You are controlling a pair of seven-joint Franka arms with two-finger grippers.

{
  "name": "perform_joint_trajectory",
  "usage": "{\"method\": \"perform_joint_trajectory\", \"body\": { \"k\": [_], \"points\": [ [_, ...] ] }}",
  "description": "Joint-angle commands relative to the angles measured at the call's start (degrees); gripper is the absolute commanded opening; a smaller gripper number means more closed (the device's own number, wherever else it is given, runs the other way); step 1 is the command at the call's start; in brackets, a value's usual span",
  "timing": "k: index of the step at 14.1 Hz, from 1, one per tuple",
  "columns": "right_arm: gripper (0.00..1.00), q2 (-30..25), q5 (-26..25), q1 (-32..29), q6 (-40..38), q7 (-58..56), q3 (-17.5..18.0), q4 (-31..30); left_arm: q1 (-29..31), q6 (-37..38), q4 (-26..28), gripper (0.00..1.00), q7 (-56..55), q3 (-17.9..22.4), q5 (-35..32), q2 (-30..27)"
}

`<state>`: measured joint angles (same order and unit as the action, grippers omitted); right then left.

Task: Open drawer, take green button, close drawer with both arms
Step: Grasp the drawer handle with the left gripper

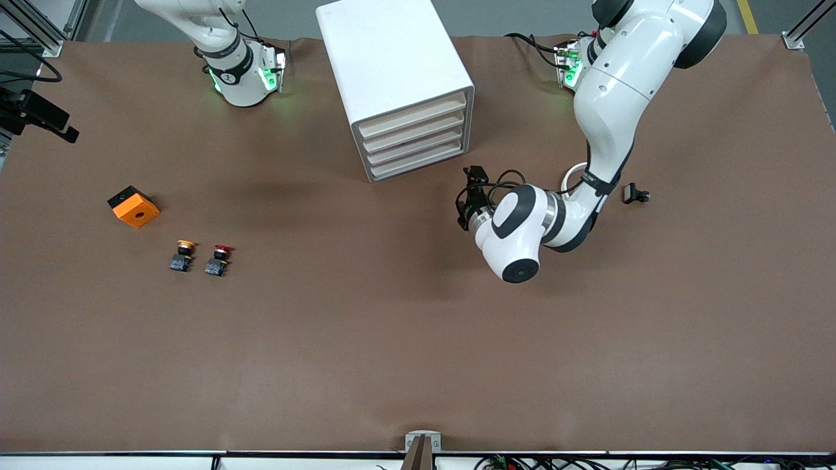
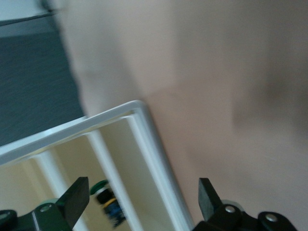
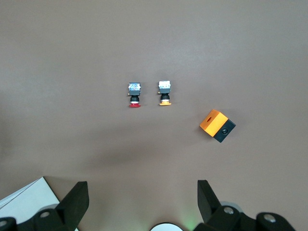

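Currently, left end effector (image 1: 471,196), fingers spread wide and empty, hovers just beside the cabinet (image 1: 398,85) at the lowest drawer's (image 1: 418,164) corner; the green button (image 2: 107,201) shows inside. Right end effector (image 3: 139,204), also spread wide, waits.
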<state>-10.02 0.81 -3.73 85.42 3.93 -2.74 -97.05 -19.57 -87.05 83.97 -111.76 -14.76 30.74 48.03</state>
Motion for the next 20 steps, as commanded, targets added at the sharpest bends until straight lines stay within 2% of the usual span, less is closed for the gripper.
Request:
{"method": "perform_joint_trajectory", "body": {
  "k": [1, 6, 9, 11, 12, 16, 18, 20],
  "points": [
    [1.00, -1.2, -0.2, 0.1, 0.5, 0.2, 0.3, -1.0, -0.4, 4.4, -1.3, 1.00, -4.4, -0.1, 3.2, 1.8],
    [1.00, -1.2, -0.2, 0.0, 0.5, 0.1, 0.4, -1.0, -2.3, 4.6, -1.5, 1.00, -10.7, -0.1, 8.0, 4.7],
    [1.00, -1.2, -0.2, 0.0, 0.5, 0.1, 0.4, -1.0, -4.5, 4.7, -0.9, 0.95, -10.8, 0.0, 8.3, 5.4],
    [1.00, -1.2, -0.2, 0.0, 0.5, 0.1, 0.4, -1.0, -5.8, 4.9, 1.3, 0.87, -10.8, 0.0, 8.2, 5.4],
    [1.00, -1.2, -0.2, 0.0, 0.5, 0.1, 0.4, -1.0, -6.5, 5.7, 2.0, 0.86, -10.6, 0.0, 8.2, 5.4],
    [1.00, -1.1, -0.2, 0.1, 0.2, 0.1, 0.5, -1.0, -7.4, 7.4, 4.4, 0.61, -10.2, -0.1, 7.8, 5.0],
    [1.00, -1.2, -0.2, 0.1, 0.1, 0.1, 0.4, -1.0, -7.6, 8.2, 4.5, 0.38, -10.2, -0.1, 7.8, 5.1],
    [1.00, -1.1, -0.2, 0.0, 0.0, 0.1, 0.4, -1.0, -7.8, 8.4, 4.4, 0.20, -10.2, -0.1, 7.8, 5.1]
  ]
}}
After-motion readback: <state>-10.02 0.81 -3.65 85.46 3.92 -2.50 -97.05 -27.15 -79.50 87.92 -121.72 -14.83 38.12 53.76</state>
